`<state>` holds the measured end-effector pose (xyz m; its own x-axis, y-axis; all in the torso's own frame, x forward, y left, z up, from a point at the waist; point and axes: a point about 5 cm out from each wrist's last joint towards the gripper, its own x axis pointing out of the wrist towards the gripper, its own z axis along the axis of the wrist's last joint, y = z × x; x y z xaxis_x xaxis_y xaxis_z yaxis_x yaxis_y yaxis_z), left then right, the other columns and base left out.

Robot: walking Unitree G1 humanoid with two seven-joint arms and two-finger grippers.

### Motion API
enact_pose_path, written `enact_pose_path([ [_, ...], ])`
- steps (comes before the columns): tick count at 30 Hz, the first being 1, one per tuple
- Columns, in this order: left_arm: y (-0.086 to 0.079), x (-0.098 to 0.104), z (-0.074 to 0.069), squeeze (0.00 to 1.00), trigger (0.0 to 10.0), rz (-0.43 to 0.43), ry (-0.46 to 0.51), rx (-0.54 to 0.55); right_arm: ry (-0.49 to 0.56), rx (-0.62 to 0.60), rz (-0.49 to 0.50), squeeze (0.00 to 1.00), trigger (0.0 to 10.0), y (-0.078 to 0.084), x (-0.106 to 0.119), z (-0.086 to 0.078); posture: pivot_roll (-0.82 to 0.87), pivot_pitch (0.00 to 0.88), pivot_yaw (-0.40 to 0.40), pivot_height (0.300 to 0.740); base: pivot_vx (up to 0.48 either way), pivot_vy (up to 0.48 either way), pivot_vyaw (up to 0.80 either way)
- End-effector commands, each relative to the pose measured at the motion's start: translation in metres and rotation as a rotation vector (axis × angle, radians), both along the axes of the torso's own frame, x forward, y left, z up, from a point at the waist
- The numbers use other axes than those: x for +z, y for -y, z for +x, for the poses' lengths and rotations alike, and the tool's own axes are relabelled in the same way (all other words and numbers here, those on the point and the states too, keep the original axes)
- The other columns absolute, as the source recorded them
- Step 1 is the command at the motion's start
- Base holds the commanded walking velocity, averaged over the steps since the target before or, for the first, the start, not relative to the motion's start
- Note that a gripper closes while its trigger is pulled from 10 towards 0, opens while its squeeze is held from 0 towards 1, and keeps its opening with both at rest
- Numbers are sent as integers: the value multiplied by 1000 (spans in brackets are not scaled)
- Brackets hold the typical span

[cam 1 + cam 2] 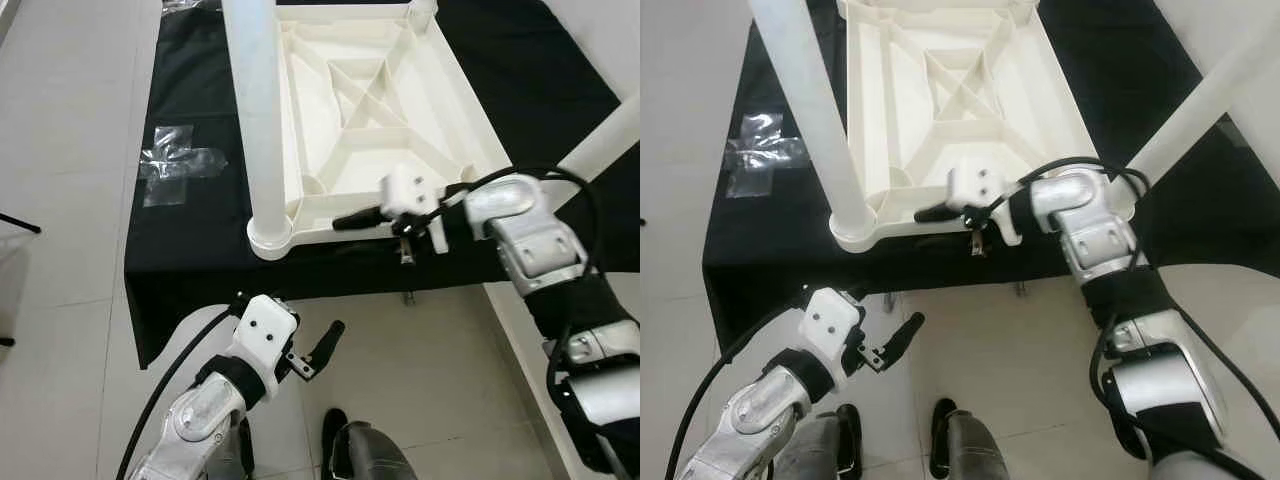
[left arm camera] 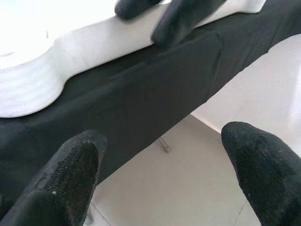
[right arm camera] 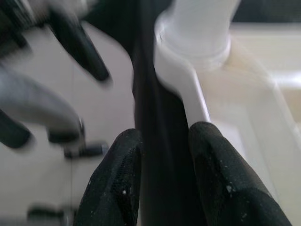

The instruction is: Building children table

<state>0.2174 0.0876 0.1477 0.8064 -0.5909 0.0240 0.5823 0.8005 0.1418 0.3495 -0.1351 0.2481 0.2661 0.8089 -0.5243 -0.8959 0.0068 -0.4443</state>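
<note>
White tabletop (image 1: 380,90) lies upside down, one leg (image 1: 258,110) fitted. My right gripper (image 1: 358,217) pinches its near rim; left gripper (image 1: 322,350) hangs open. Next leg needs seating.

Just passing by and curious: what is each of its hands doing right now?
Left gripper: open, holding nothing, below the black-draped table's edge.
Right gripper: nearly shut at the white plastic tabletop's rim.

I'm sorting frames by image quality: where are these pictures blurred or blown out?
Left wrist view: the white tabletop is overexposed at upper left, and the right gripper's fingers are soft; the left gripper is sharp. Right wrist view: the left gripper and floor are smeared, the table leg slightly soft. Both eye views are sharp and evenly lit.
</note>
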Motion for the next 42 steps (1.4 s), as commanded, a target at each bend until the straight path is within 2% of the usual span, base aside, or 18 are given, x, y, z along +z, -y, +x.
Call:
enact_pose_path([
  [1, -1, -7, -3, 0, 10000, 25, -20, 4, 0, -17, -54, 0, 10000, 2, -6, 2, 77, 300, -76, 740, 0, 0, 0],
  [5, -1, -7, -4, 0, 10000, 27, -17, 2, 9, -46, -109, 0, 10000, 7, -5, 7, 77, 306, -80, 740, 0, 0, 0],
  [8, -1, -7, -4, 0, 10000, 27, -17, 0, 14, -50, -86, 0, 10000, 7, 0, 8, 77, 306, -80, 740, 0, 0, 0],
  [11, 0, -7, -4, 0, 10000, 27, -16, -1, 13, -7, -42, 0, 10000, 5, 7, 6, 79, 308, -81, 740, 0, 0, 0],
  [12, 0, -7, -4, 0, 10000, 25, -17, 0, -7, 62, 53, 0, 10000, 4, 22, 0, 79, 309, -82, 740, 0, 0, 0],
  [15, 0, -7, -4, 0, 10000, 25, -17, 0, -40, 90, 114, 0, 10000, 6, 31, -2, 78, 310, -82, 740, 0, 0, 0],
  [16, 1, -7, -4, 0, 10000, 24, -17, 0, -44, 87, 116, 161, 10000, 7, 33, -1, 78, 310, -82, 740, 0, 0, 0],
  [19, 1, -7, -4, 0, 10000, 24, -17, 0, -45, 82, 113, 161, 10000, 7, 33, -1, 78, 310, -82, 740, 0, 0, 0],
  [20, 1, -7, -4, 0, 10000, 24, -17, -1, -29, 75, 75, 1000, 10000, 9, 30, 1, 76, 308, -83, 740, 0, 0, 0],
  [22, 1, -7, -4, 0, 10000, 24, -17, -2, -20, 71, 48, 1000, 10000, 10, 27, 1, 76, 308, -83, 740, 0, 0, 0],
  [23, 1, -7, -4, 0, 10000, 25, -18, -3, -8, 58, -8, 918, 10000, 12, 22, 3, 76, 308, -83, 740, 0, 0, 0],
  [24, 1, -7, -4, 0, 10000, 25, -18, -4, -2, 50, -46, 918, 10000, 13, 19, 3, 76, 308, -83, 740, 0, 0, 0],
  [25, 1, -7, -4, 0, 10000, 25, -18, -4, -5, 47, -89, 0, 10000, 14, 15, 3, 74, 308, -82, 740, 0, 0, 0],
  [31, 1, -7, -4, 0, 10000, 25, -18, -7, -20, 39, -144, 0, 10000, 16, 9, 4, 74, 306, -83, 740, 0, 0, 0],
  [35, 2, -8, -4, 0, 10000, 27, -18, -9, 14, -49, -175, 0, 10000, 15, 5, 15, 75, 301, -84, 740, 0, 0, 0],
  [40, 2, -8, -4, 0, 10000, 27, -18, -10, 20, -81, -180, 0, 10000, 14, 2, 19, 75, 299, -84, 740, 0, 0, 0],
  [41, 3, -8, -5, 0, 10000, 27, -19, -11, 24, -97, -172, 0, 2000, 12, 1, 21, 75, 298, -84, 740, 0, 0, 0],
  [42, 3, -8, -5, 0, 10000, 27, -19, -11, 24, -97, -172, 0, 2000, 12, 1, 21, 75, 298, -84, 740, 0, 0, 0],
])
